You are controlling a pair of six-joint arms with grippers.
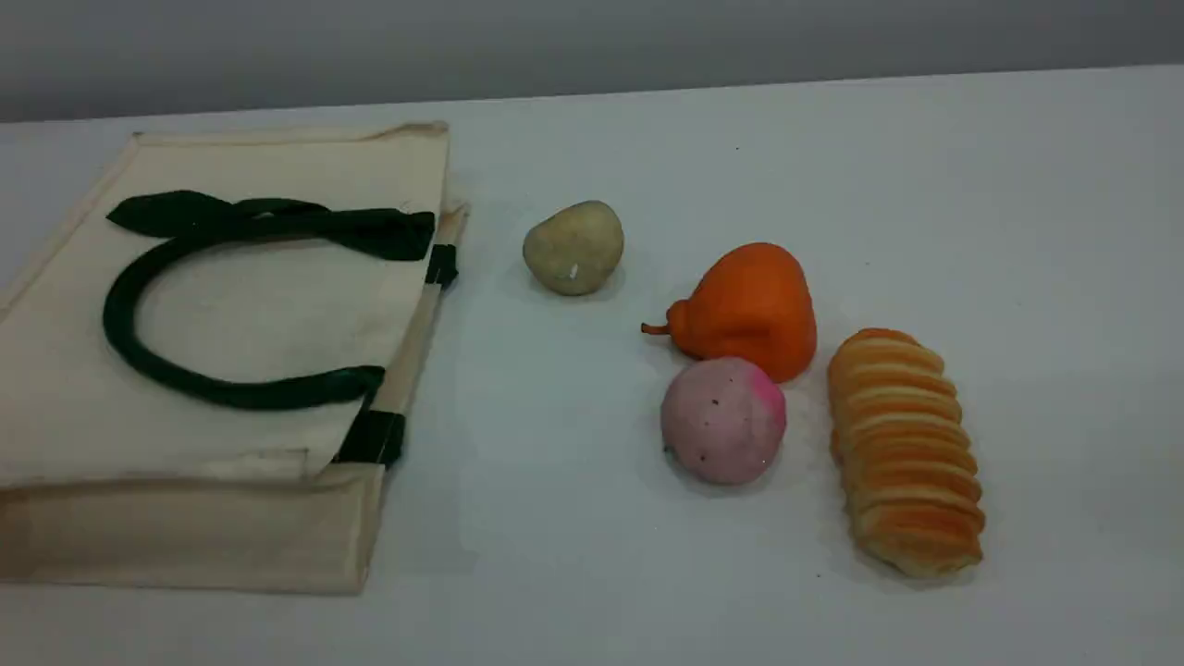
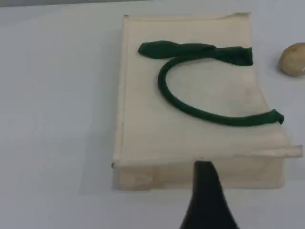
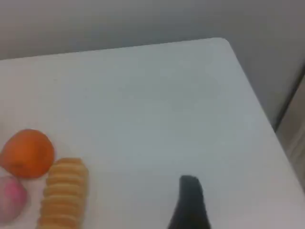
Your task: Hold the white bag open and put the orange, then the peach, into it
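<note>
Nothing done yet: white bag (image 1: 250,305) flat at left, orange (image 1: 749,310) and peach (image 1: 723,421) outside it, left fingers (image 2: 206,195) and right fingers (image 3: 189,200) wide open, empty.

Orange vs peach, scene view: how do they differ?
The orange is bright orange; the peach is pale pink, speckled. The orange has a knobby neck and stem; the peach is a plain ball. The orange looks slightly bigger than the peach. Both lie on the table.
</note>
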